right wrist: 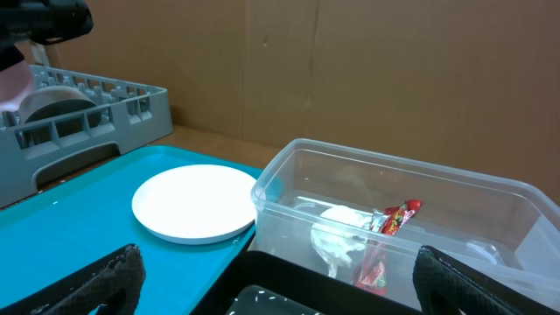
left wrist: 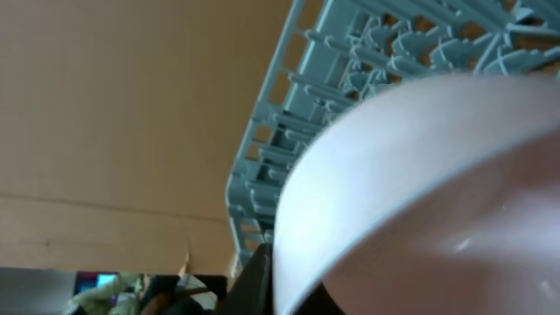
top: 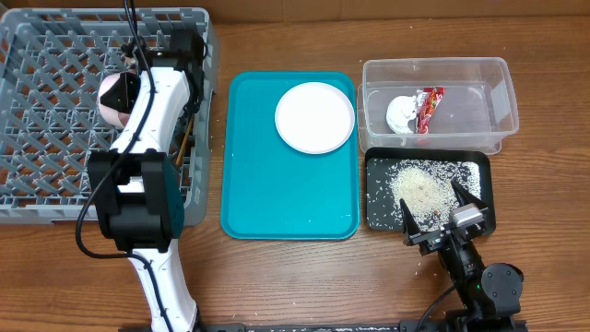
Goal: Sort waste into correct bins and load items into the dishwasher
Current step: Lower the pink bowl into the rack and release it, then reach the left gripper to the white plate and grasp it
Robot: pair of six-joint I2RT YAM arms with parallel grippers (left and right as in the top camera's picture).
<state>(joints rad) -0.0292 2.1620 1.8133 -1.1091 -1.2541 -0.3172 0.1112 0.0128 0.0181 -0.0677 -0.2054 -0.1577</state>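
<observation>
Overhead view, all places relative to teal tray.
- Left of it: grey dish rack. Left gripper over rack, jaws clenched on pale pink bowl, bowl tilted inside rack.
- On it, far right corner: white plate.
- Right of it, far side: clear tub holding napkin and red wrapper.
- Right of it, near side: black tray with rice. Right gripper at its near edge, jaws spread wide, empty.
</observation>
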